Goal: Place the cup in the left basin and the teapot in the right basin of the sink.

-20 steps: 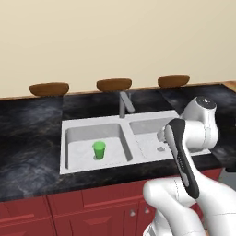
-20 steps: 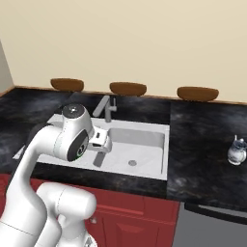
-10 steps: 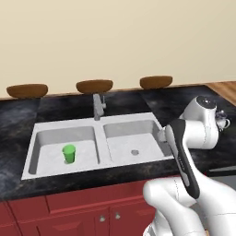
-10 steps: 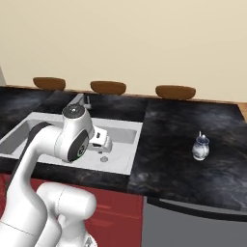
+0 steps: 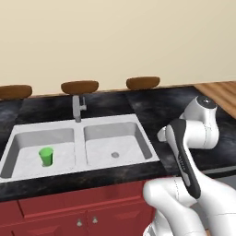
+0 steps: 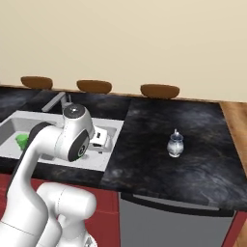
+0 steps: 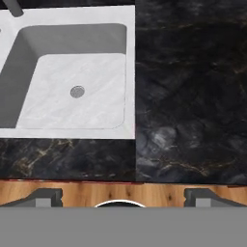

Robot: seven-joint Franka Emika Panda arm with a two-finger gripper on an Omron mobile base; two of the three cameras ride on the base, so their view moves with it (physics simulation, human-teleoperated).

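1. The small bright green tapered cup stood upright on the floor of the left basin, the wider white marble-look bowl of the double sink, toward that bowl's near side and apart from its walls.
2. In the right base view the same cup showed as a green patch partly hidden behind the white arm.
3. The small rounded white teapot with the dark blue pattern stood upright on the black stone counter, well to the right of the sink and apart from everything else (its narrow neck pointed up).
4. The right basin, the narrower marble-look bowl, held nothing but its round drain; the hand view looked down on this basin and the drain, with counter to its right.
5. A grey metal faucet rose at the far edge of the sink, between the two bowls.
6. Three brown oval objects lay along the far edge of the counter by the beige wall.
7. The two-finger gripper hung above the near edge of the counter, by the right basin's near right corner; its dark fingertips stood wide apart with nothing between them.
8. Red cabinet fronts ran below the counter.
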